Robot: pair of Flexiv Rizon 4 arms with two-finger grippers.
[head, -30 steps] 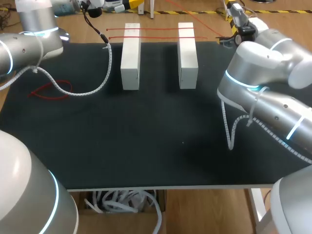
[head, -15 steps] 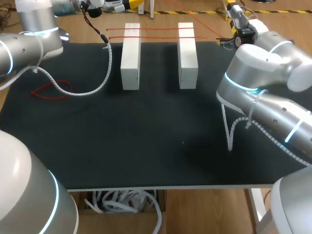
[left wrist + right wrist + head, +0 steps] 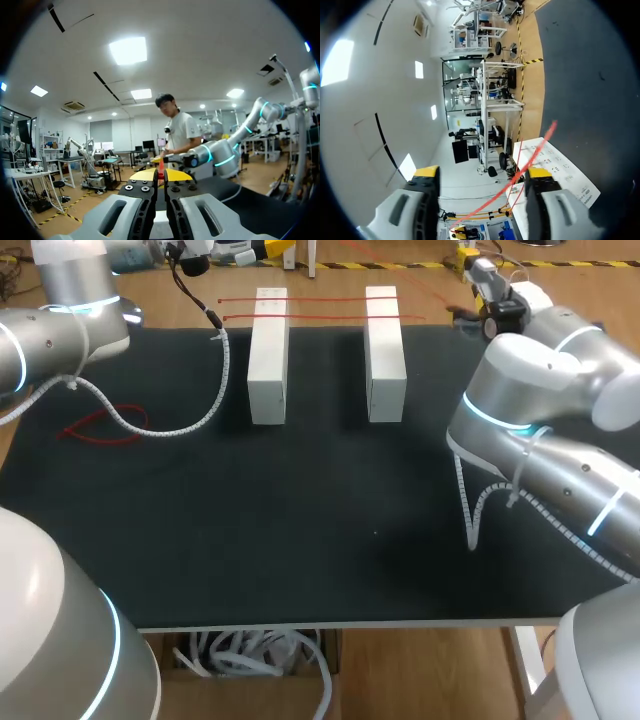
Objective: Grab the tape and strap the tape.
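Two strands of red tape (image 3: 320, 300) stretch across the far ends of two white blocks (image 3: 268, 355) (image 3: 385, 350) on the black mat. My left gripper (image 3: 161, 176) is shut on a red strip of tape pinched between its yellow tips. My right gripper (image 3: 482, 172) stands open, and the red tape (image 3: 530, 162) runs slantwise through the gap between its fingers without both touching it. One white block (image 3: 555, 170) lies ahead of it. In the head view the right gripper (image 3: 472, 265) hangs beyond the table's far right corner.
A loose loop of red tape (image 3: 105, 427) lies on the mat at the left. My left arm's white coiled cable (image 3: 190, 420) sags onto the mat beside the left block. My right arm's cable (image 3: 470, 500) hangs down at the right.
My right wrist has drifted slightly toward the front. The left arm, blocks and tape strands have stayed put.
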